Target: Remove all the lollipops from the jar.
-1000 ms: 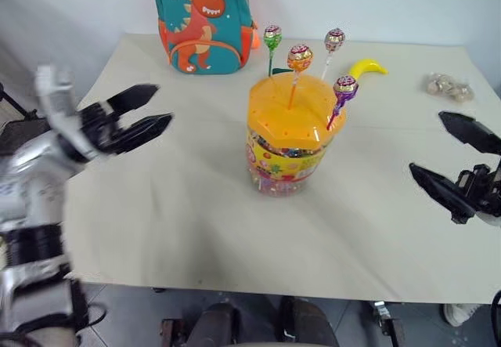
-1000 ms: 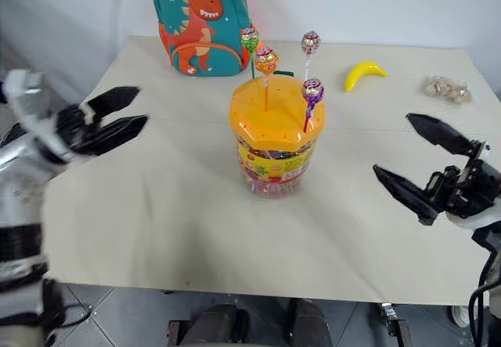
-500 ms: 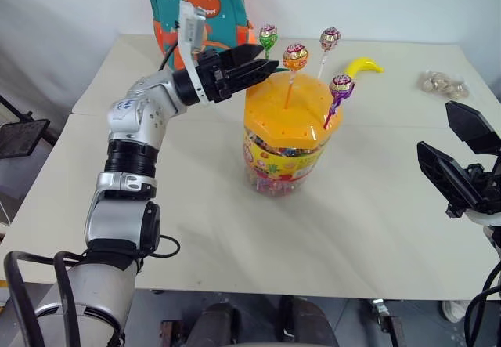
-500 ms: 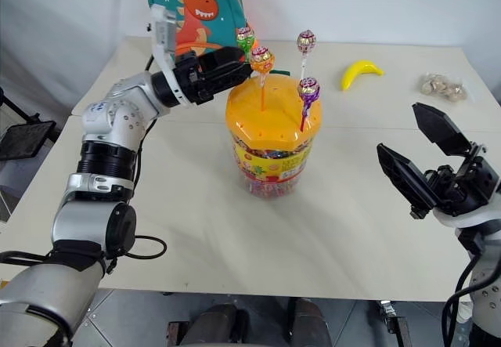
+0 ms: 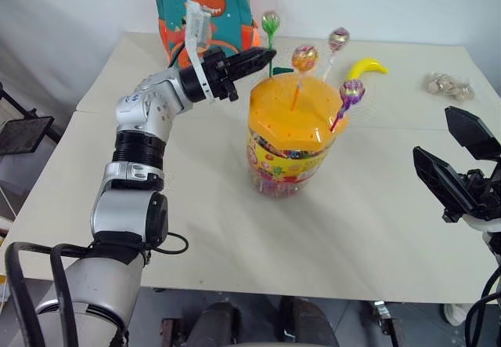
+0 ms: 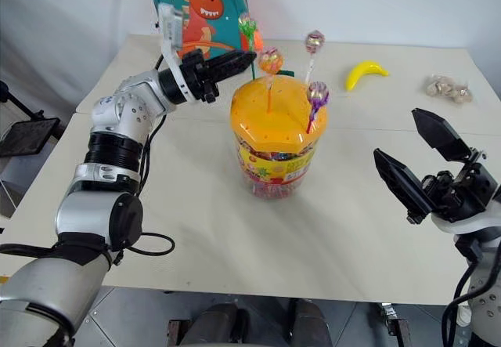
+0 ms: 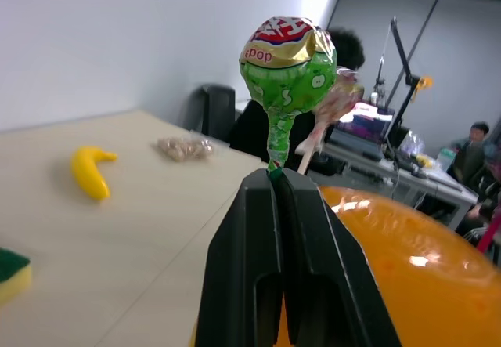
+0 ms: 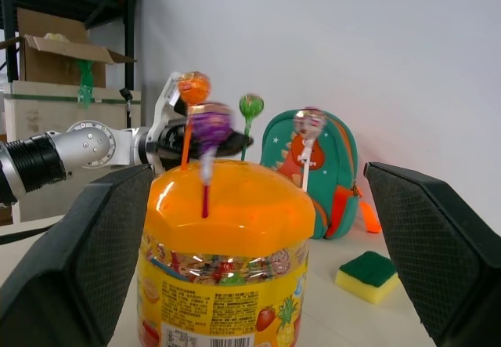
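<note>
With my left gripper (image 7: pixel 275 181) pinching the green lollipop (image 7: pixel 286 73) stick above the jar (image 5: pixel 291 139) (right gripper (image 5: pixel 462 159) spread), I should lift straight up.

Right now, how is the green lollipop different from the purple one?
The green lollipop has a green wrapper and a green stick; the purple lollipop has a purple wrapper and a magenta stick. The green one's stick is pinched in the shut jaws of the left gripper; nothing holds the purple one. The green one rises at the jar's far-left edge; the purple one leans at its right edge. Both are small round candies on thin sticks above the orange lid.
</note>
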Available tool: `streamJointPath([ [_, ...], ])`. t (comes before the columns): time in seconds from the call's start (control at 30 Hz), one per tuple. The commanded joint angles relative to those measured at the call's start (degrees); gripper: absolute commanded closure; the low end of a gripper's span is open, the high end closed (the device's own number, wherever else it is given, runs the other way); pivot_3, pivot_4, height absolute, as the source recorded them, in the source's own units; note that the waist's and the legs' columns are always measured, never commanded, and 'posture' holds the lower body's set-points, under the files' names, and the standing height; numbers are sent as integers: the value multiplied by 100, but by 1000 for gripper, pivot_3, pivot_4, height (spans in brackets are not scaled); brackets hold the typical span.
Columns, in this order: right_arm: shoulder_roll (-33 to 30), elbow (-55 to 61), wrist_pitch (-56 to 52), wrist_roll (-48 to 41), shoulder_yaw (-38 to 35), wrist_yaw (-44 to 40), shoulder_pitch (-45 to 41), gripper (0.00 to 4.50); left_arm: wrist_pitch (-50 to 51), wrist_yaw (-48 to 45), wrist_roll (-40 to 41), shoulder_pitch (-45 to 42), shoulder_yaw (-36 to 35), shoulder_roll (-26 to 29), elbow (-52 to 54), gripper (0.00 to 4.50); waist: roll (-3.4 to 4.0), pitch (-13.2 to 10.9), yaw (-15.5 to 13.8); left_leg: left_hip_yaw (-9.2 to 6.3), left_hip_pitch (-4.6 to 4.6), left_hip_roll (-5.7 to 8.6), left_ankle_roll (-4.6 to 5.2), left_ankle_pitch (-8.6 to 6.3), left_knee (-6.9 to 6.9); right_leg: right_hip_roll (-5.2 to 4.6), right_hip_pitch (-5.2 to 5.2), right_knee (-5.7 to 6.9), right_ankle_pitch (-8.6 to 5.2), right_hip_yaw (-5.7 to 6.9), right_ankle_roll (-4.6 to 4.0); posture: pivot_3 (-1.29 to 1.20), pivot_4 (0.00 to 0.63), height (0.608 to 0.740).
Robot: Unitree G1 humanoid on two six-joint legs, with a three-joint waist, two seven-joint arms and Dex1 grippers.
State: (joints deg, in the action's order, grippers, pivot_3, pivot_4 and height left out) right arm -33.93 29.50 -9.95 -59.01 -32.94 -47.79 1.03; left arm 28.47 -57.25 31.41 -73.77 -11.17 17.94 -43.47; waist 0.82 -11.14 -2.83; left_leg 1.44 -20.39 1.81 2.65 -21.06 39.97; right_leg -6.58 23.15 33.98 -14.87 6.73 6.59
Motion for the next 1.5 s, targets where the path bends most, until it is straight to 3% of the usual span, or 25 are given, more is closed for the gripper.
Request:
streamJointPath([
  [0.03,8,96,104,-28,10,14,-190,0,46,301,454,-189,-672,228,232,4480,0,0,9,0,0,0,0,0,0,0,1,2,0,-2,0,0,150,740],
  [0.1,10,50,94,-18,101,-15,-331,0,136,446,528,-50,-909,488,300,4480,0,0,60,4,1,-1,0,0,0,0,7,8,0,-7,0,0,150,740],
  [0.23,-116,-7,146,247,455,-448,-595,0,621,476,-133,1251,-554,1794,1009,4480,6,4,239,35,20,-2,-2,0,-27,2,29,29,-2,-37,-4,0,150,740],
  [0.3,-221,-83,217,483,668,-876,-650,0,839,497,-423,2200,-472,2542,1468,4480,7,4,322,48,24,-6,-3,0,-39,4,42,34,-4,-49,-8,0,150,740],
  [0.47,-490,-302,226,686,1032,-1788,-688,0,2197,589,-115,4878,-1490,3701,3090,4480,-34,-5,303,38,-3,-18,-1,-6,-20,-4,56,26,-5,-81,-10,0,150,740],
  [0.57,-582,-529,224,717,1202,-2321,-660,0,2630,679,-93,6530,-2217,3835,3954,4480,-35,-4,254,18,-2,-32,5,-41,2,-17,34,7,-7,-80,-12,0,150,740],
  [0.7,-680,-750,216,794,1345,-2865,-669,0,2568,970,-239,7598,-2567,3578,4455,4480,-33,-5,88,-6,0,-27,11,-49,14,-35,10,-6,-7,-79,-12,0,150,740],
  [0.8,-781,-841,226,877,1418,-3230,-618,0,2596,1105,-156,7954,-2693,3320,4711,4480,-19,1,116,-10,9,-21,1,-54,10,-48,10,-12,-11,-82,-20,0,150,740],
  [0.9,-803,-867,211,855,1370,-3419,-521,0,2557,1214,-83,8051,-2782,3109,4807,3853,-17,2,152,-7,14,-23,-1,-53,1,-48,17,-4,-17,-80,-30,0,150,740],
  [1.1,-803,-873,206,876,1191,-3355,-387,0,2299,1071,86,8098,-2852,2958,4757,2122,-5,9,153,1,15,-26,-4,-53,-1,-45,23,10,-19,-82,-34,0,150,740],
  [1.23,-733,-848,95,794,987,-2837,-485,0,1242,355,80,7892,-3157,3334,4069,977,-6,9,147,3,16,-26,-6,-52,0,-45,26,8,-20,-83,-36,0,150,740],
  [1.33,-828,-649,-184,596,732,-2308,-508,0,642,-820,362,7796,-3569,3914,3611,977,-14,11,158,4,8,-29,-10,-53,1,-44,38,10,-23,-79,-41,0,150,740],
  [1.5,-919,-535,-453,348,286,-1649,-581,0,487,-1692,671,7344,-3234,4498,3700,977,18,11,140,8,8,-25,-3,-60,-3,-50,35,9,-23,-74,-42,0,150,740],
])
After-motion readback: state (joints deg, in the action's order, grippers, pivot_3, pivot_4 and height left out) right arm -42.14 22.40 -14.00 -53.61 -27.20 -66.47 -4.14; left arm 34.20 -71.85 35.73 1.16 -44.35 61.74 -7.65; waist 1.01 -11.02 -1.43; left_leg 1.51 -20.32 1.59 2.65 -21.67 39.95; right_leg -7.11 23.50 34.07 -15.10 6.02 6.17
